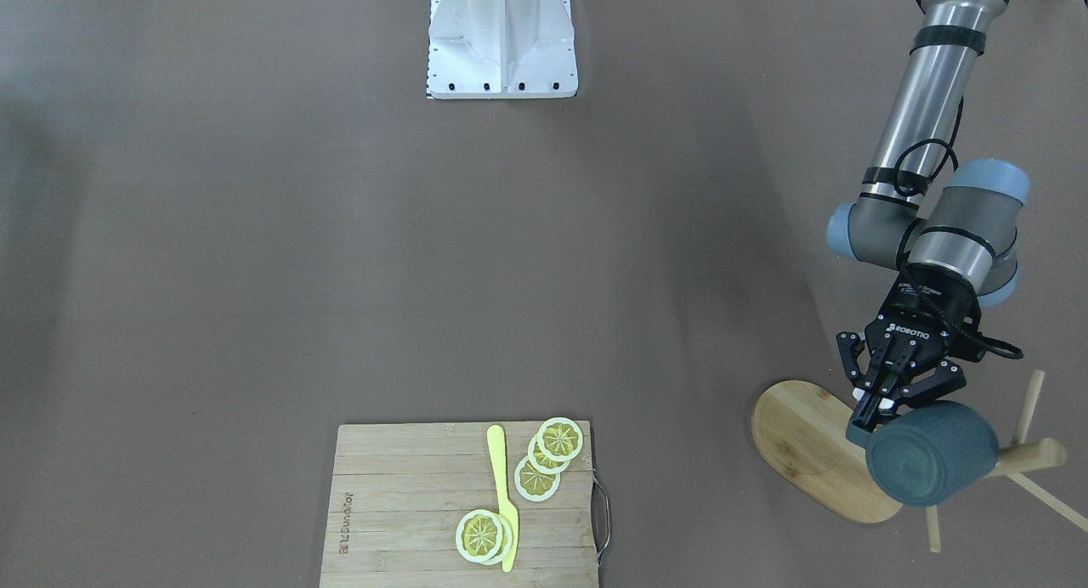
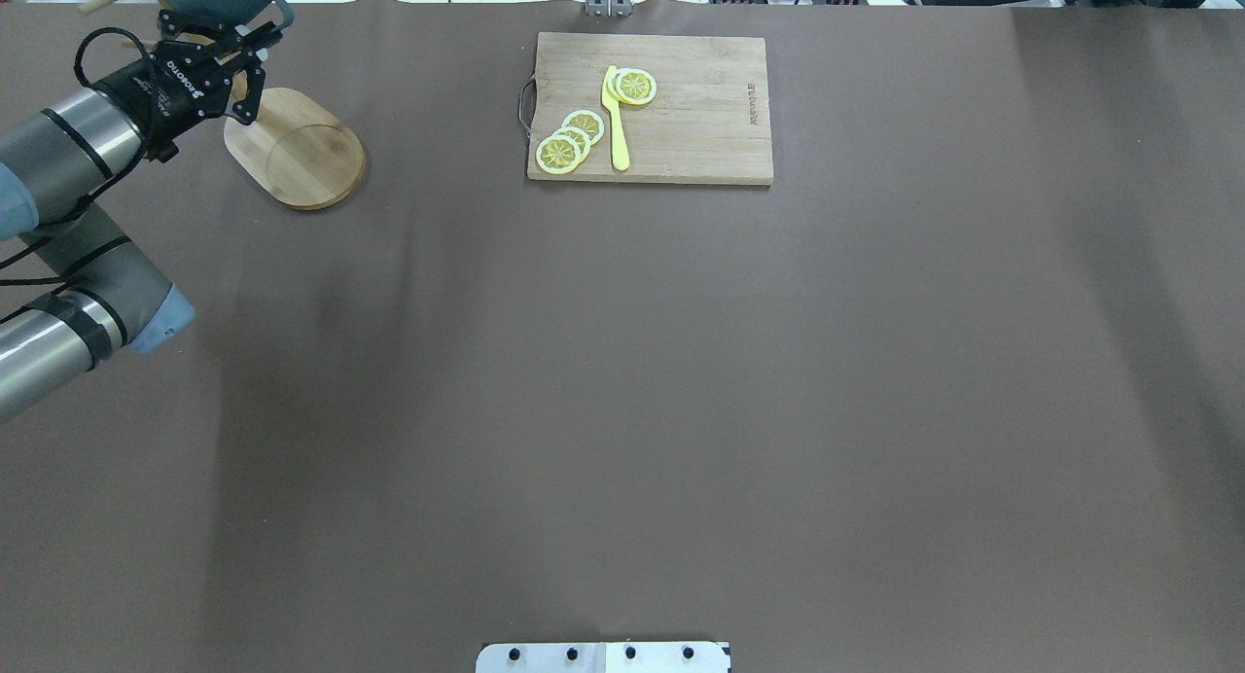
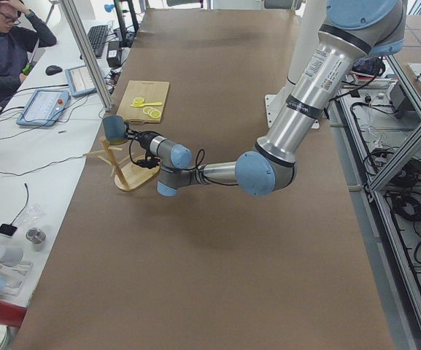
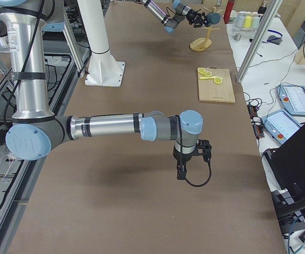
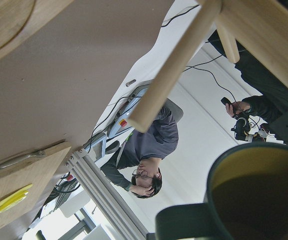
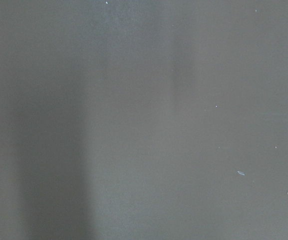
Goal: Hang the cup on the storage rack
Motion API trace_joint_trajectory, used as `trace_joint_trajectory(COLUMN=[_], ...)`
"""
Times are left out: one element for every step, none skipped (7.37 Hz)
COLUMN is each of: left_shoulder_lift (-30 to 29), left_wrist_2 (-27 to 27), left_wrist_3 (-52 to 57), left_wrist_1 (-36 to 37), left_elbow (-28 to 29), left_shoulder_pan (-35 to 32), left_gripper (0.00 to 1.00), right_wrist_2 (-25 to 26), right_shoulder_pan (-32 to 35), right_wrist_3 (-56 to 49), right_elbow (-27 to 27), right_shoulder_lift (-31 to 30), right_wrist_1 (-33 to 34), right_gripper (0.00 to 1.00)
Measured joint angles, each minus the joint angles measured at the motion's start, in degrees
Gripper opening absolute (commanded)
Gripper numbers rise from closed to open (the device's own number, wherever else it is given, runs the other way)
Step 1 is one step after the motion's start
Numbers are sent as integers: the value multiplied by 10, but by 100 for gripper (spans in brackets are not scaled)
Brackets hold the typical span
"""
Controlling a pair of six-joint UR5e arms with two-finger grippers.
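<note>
Your left gripper (image 1: 875,411) clamped on cup (image 1: 931,455), tipped sideways over storage rack (image 1: 807,448) base; cup interior yellow-green. Right gripper (image 4: 180,174): open.

Left gripper (image 1: 878,407): I read "ROBOTIQ", white on its black body.
Cutting board (image 1: 408,486): lettering burned along one short edge; I cannot read it.
</note>
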State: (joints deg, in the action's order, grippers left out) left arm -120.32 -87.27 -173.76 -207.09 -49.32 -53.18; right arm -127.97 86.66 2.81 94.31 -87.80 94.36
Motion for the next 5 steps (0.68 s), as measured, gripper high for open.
trace_joint_trajectory(left_shoulder_lift=[0,1,1,1,1], left_wrist_2=[0,0,0,0,0], left_wrist_3=[0,0,-3,-7,-10], left_wrist_1=[0,-1,-1,-1,-1], left_elbow=[1,2,3,4,4], left_shoulder_pan=[0,0,-1,-2,-4], left_gripper=[0,0,0,0,0], right_wrist_2=[0,0,0,0,0], right_shoulder_pan=[0,0,0,0,0], right_wrist_3=[0,0,0,0,0], right_elbow=[0,0,0,0,-1], right_shoulder_lift=[0,0,0,0,0], right_wrist_1=[0,0,0,0,0], right_gripper=[100,100,100,100,100])
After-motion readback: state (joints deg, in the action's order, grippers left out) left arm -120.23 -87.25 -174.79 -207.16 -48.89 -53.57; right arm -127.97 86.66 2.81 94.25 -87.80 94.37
